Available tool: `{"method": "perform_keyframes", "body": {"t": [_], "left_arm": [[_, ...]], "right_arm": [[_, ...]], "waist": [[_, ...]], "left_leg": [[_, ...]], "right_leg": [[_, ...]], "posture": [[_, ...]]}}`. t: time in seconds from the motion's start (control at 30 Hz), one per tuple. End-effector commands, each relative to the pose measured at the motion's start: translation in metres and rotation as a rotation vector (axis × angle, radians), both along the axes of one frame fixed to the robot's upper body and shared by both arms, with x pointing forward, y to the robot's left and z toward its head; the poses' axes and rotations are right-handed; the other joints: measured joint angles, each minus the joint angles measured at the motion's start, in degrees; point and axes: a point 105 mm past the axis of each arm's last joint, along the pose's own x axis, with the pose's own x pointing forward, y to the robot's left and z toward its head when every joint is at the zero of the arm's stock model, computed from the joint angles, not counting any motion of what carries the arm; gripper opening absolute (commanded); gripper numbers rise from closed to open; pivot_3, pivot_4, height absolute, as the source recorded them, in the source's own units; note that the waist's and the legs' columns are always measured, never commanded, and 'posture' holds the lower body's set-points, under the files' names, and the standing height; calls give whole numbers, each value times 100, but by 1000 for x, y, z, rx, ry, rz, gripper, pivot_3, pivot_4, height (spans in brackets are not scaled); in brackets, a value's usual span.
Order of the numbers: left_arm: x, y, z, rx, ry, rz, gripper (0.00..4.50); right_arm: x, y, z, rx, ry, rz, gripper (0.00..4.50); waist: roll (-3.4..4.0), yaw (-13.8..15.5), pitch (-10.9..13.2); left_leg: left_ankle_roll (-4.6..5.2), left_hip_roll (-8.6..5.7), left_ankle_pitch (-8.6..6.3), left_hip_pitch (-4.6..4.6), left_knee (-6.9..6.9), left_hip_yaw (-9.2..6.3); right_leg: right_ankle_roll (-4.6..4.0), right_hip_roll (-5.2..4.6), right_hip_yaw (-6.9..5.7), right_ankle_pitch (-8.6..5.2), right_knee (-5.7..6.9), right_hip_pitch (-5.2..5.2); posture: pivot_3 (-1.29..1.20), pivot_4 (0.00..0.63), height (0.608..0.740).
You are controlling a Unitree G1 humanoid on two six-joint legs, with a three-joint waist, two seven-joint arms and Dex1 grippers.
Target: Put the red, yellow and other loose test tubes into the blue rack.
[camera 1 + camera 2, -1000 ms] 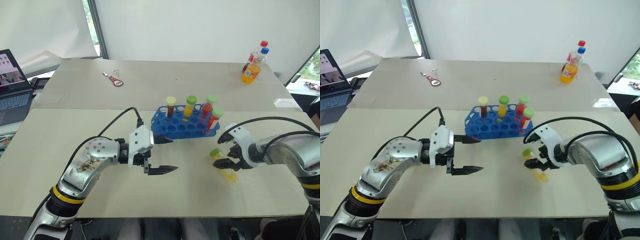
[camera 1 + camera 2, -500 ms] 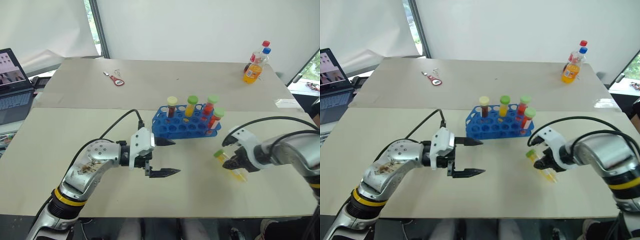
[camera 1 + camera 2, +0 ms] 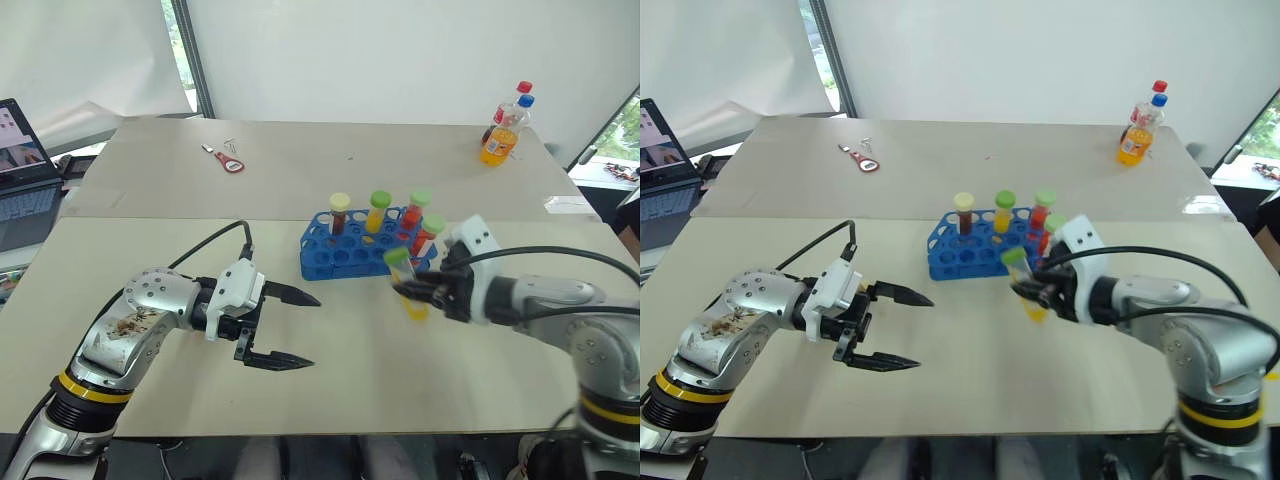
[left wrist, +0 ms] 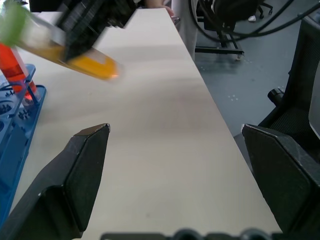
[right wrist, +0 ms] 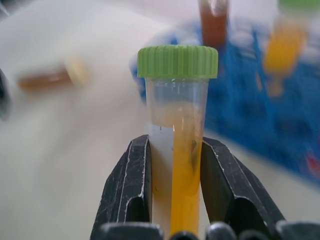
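The right gripper (image 3: 418,291) pinches a yellow tube (image 5: 178,165) mid-body near the blue rack (image 3: 330,260), mid-surface; light, stiff, slick plastic. The left gripper (image 3: 295,328) gapes empty.

No text, number or brand can be read anywhere. The soda bottles (image 3: 503,128) at the far corner carry labels, perhaps printed, but too small to make out. The laptop (image 3: 22,160) screen at the left edge shows pictures with no legible words.
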Motion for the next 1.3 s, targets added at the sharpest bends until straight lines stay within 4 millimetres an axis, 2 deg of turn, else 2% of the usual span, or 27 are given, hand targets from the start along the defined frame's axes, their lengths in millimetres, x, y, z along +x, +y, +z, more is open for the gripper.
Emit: {"method": "perform_keyframes", "body": {"t": [0.03, 0.2, 0.43, 0.8, 1.1, 1.3], "left_arm": [[3, 9, 12, 14, -59, 26, 4500], [7, 10, 24, -16, -70, 64, 4500], [12, 7, 33, -50, -70, 109, 4500], [12, 4, 38, -72, -67, 139, 4500], [13, 3, 39, -79, -69, 143, 4500], [11, 1, 39, -82, -68, 138, 4500]], "right_arm": [[19, -3, 35, 120, -277, -148, 969], [48, -3, 30, 174, -462, -299, 966], [66, 10, 15, 184, -512, -326, 963], [73, 16, -12, 122, -515, -336, 962], [73, 5, -12, 40, -571, -398, 962], [71, 8, -20, 39, -546, -397, 961]], "waist": [[1, 14, 0], [0, 8, 0], [2, -21, 1], [3, -18, 1], [3, -14, 1], [3, -11, 1]], "left_leg": [[0, -1, 0, -3, 0, 3], [-5, -3, 3, -1, 2, 27], [-11, -2, 6, 1, -5, 27], [-13, -2, 8, 2, -7, 28], [-15, -2, 9, 4, -7, 28], [-18, -2, 11, 6, -6, 28]], "right_leg": [[0, -1, -2, 0, 0, -1], [0, -3, -4, 0, 1, 1], [-1, -1, -4, 0, 8, -3], [-2, -2, -4, 0, 9, -3], [-2, -2, -4, 0, 11, -2], [-2, -2, -4, 0, 12, 0]], "posture": [[0, 150, 740], [0, 150, 740], [0, 150, 740], [0, 150, 740], [0, 150, 740], [0, 150, 740]]}}
